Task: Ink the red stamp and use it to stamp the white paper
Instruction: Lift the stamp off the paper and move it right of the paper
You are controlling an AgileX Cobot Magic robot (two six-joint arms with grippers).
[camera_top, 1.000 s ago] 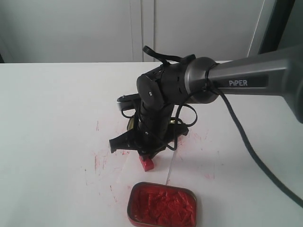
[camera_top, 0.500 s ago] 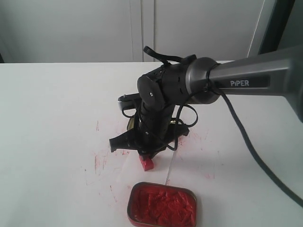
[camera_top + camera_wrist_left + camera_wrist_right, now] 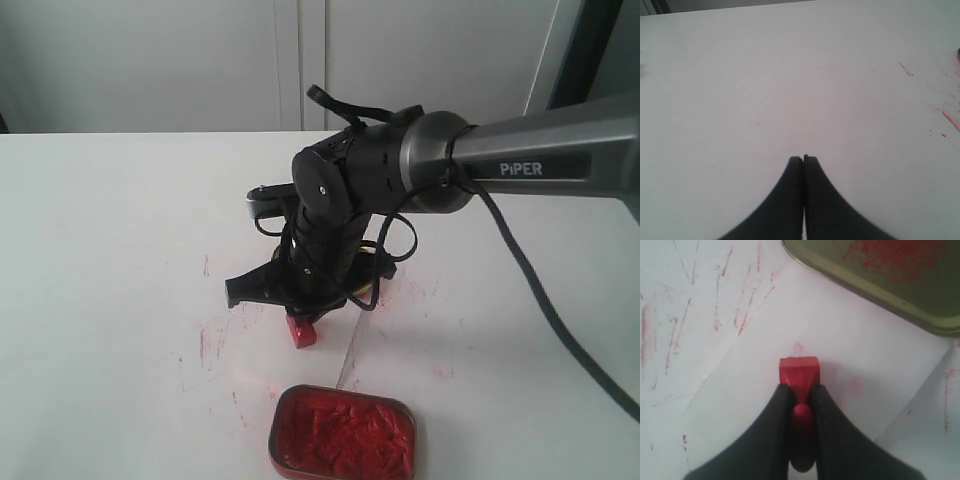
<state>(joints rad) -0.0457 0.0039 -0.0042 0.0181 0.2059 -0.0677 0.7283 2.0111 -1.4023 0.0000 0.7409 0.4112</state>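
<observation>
My right gripper point(image 3: 800, 390) is shut on the handle of the red stamp point(image 3: 799, 371), whose square base points down at the white paper point(image 3: 850, 350). The exterior view shows the stamp point(image 3: 301, 331) hanging under the right gripper point(image 3: 303, 318), low over the paper point(image 3: 335, 348); I cannot tell whether it touches. Faint red marks lie on the paper beside the stamp. My left gripper point(image 3: 803, 159) is shut with nothing in it, over bare white tabletop, and does not show in the exterior view.
A gold-rimmed tin of lumpy red paste point(image 3: 343, 433) stands near the front edge, just in front of the stamp. Its gold lid point(image 3: 880, 280) lies beyond the paper, mostly hidden under the arm point(image 3: 375, 265). Red smudges streak the white tabletop point(image 3: 215, 340).
The right arm has lifted slightly and shifted left, carrying the red stamp up and a little away from the paste tin. The left gripper shows only now.
</observation>
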